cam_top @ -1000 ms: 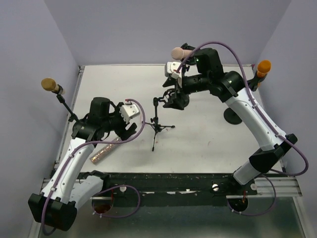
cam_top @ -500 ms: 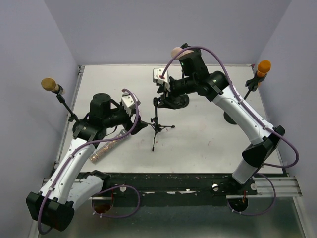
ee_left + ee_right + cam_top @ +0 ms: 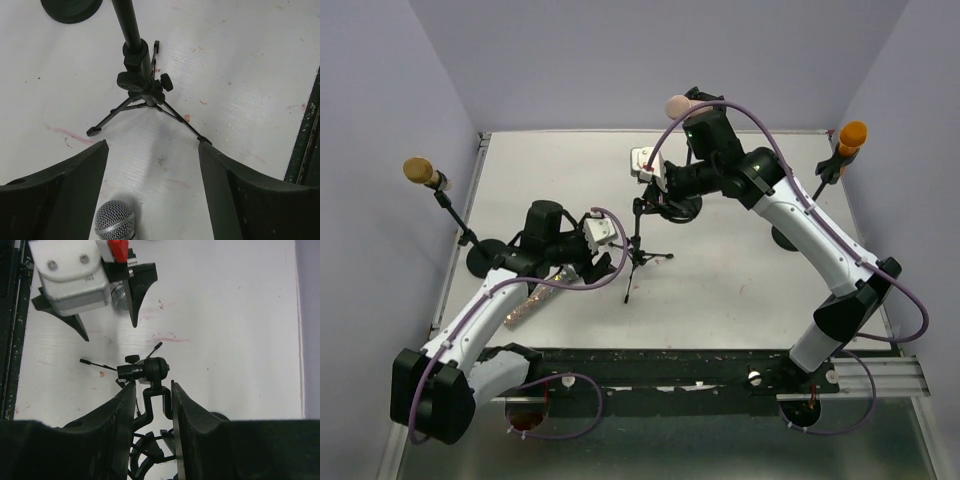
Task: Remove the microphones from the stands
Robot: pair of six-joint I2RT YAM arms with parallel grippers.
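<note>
— So, which step is in hand?

— An early one, I'd judge. The tripod stand [image 3: 636, 250] sits about mid-table with nothing in its clip mount [image 3: 152, 371]. The glitter-bodied microphone [image 3: 525, 305] lies flat on the table [image 3: 740, 290] toward the near left corner, clear of the tripod's legs.

— And the claws?

— The left gripper [image 3: 152, 150] hangs low, jaws wide apart and empty. The microphone's mesh head shows just beneath them, and the tripod legs are just ahead. The right gripper [image 3: 153, 390] reaches in from the far side, jaws close on either flank of the clip mount's neck. Whether they actually press on it, I cannot tell.

— So nothing is being lifted out?

— Not that I see. It reads as steadying the stand's top, or getting ready to.

— And the next move?

— The right claw must handle that neck gently, since the tripod looks light and easy to tip. If the microphone is to be carried off, the left claw must drop square across its body and close.

— And the others?

— The tan-headed microphone [image 3: 418, 170] by the left edge, the pink-headed microphone [image 3: 677, 105] toward the far edge and the orange-headed microphone [image 3: 852, 132] by the right edge all sit on their own stands.
</note>
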